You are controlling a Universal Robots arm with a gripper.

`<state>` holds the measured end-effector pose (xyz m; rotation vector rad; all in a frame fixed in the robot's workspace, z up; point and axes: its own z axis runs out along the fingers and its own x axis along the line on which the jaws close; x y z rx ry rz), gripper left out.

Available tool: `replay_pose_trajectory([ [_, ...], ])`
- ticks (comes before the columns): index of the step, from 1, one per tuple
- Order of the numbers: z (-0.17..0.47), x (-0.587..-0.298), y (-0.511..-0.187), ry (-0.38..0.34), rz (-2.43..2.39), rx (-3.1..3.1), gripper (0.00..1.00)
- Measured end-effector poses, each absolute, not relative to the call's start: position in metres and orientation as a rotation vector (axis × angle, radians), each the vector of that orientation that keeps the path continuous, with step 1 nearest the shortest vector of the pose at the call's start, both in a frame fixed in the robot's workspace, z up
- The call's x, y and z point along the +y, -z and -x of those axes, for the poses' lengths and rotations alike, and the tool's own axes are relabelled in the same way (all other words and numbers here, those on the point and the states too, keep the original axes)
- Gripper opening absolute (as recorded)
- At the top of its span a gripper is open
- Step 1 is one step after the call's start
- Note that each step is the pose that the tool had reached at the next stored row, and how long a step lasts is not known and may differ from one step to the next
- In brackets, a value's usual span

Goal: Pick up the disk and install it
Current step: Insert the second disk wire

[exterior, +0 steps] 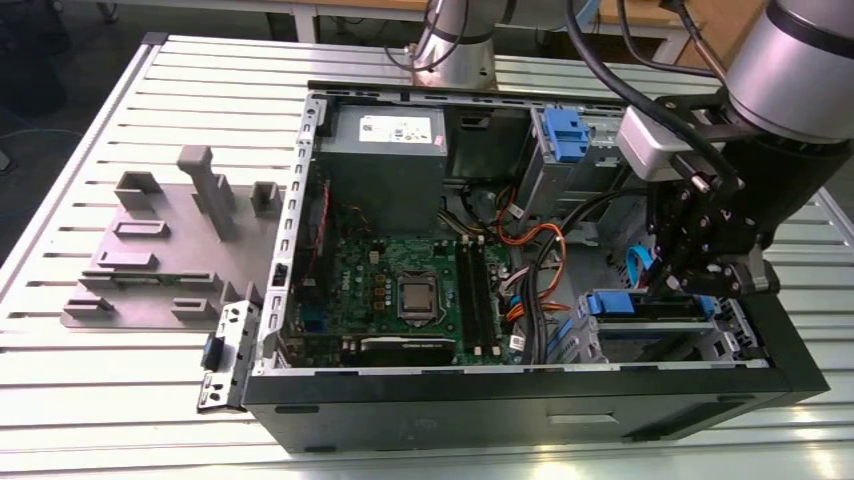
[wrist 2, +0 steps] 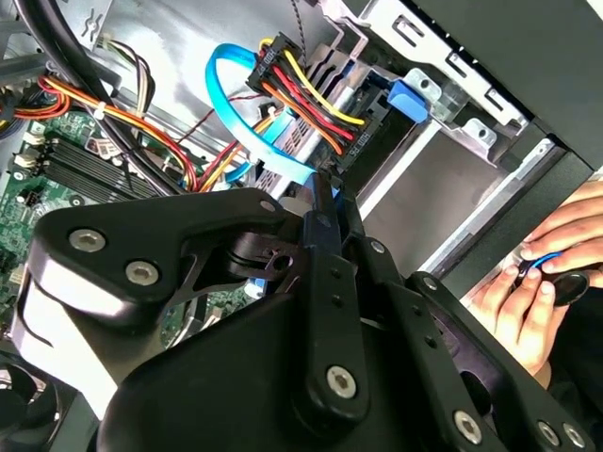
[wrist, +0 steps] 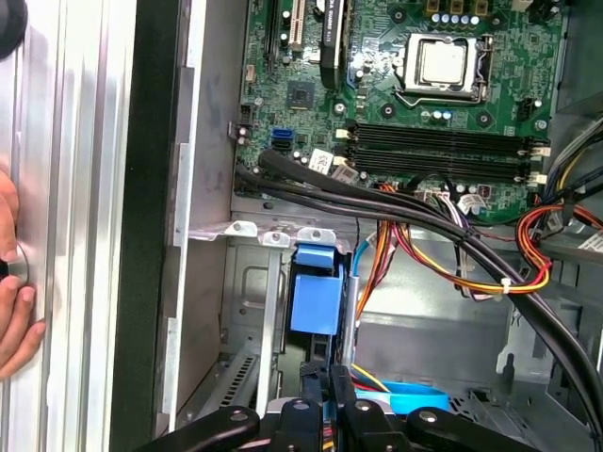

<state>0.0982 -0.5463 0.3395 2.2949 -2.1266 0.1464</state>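
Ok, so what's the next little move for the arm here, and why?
Probably a short, slow push along the drive bay. The disk already sits between the bay's walls, and the gripper is right at its blue end. I can't tell whether it is fully seated, so go gently.

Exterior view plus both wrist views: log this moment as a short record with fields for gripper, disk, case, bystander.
gripper: down inside the open case, at the lower drive bay
disk: blue-railed unit sitting in that bay, just below the gripper; grip contact cannot be told
case: computer case lying open on the slatted table, motherboard exposed
bystander: a hand beside the case wall
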Motion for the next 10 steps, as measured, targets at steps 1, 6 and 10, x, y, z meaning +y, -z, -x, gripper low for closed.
replay_pose_trajectory([
  [1, -0.0983, -0.5464, -0.3395, -0.146, -2.294, -2.127, 0.16],
  [6, -0.0985, -0.5480, -0.3395, -0.146, -2.285, -2.137, 0.16],
  [10, -0.0986, -0.5480, -0.3394, -0.146, -2.281, -2.141, 0.16],
])
